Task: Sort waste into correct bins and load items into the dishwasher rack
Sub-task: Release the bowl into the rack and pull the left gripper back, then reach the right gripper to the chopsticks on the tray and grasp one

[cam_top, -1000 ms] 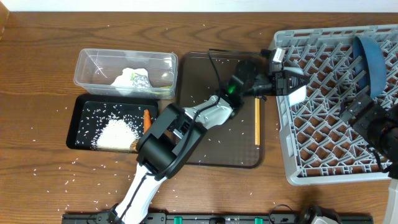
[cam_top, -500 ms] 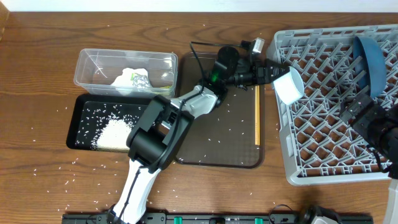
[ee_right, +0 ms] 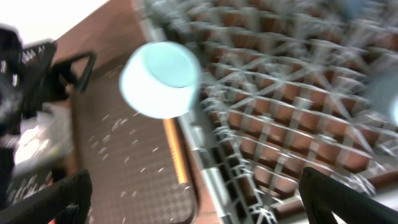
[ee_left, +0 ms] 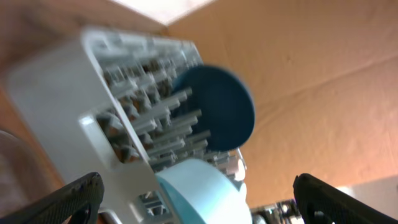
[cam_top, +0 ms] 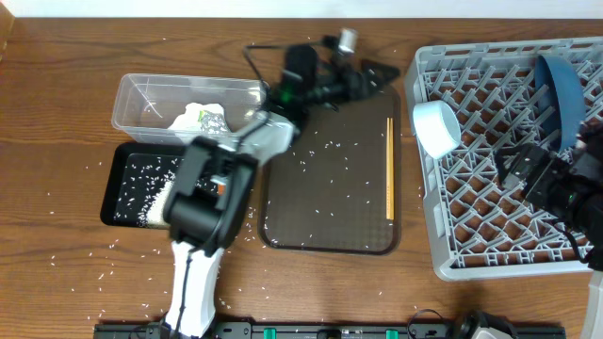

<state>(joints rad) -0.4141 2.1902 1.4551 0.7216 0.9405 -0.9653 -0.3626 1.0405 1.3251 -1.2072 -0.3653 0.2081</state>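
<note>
Your left fingers (cam_top: 369, 75) spread wide, empty, over far edge of brown tray (cam_top: 330, 188). Light-blue cup (cam_top: 435, 127) apart from them, tipped at left wall of dishwasher rack (cam_top: 435, 235). Your right fingers (cam_top: 520, 169) wide apart, empty, above rack.

Table (cam_top: 57, 113): dark brown wood, grain running lengthwise, plank seams visible, under both tools in the overhead.
Past the left gripper (cam_top: 372, 73), across the table's far edge: thin white strip (cam_top: 188, 8). Wall or floor, can't tell.
Left wrist view, straight ahead of that tool: flat tan surface (ee_left: 323, 74) with faint creases, board-like. Above it sits a blown-out white patch (ee_left: 161, 7).
Right wrist view, up and to one side of the right gripper (ee_right: 193, 180): blurred white area (ee_right: 50, 15) beyond the wood.
Behind both tools, at the table's near edge: black rail (cam_top: 283, 331).
Light is even and soft.
</note>
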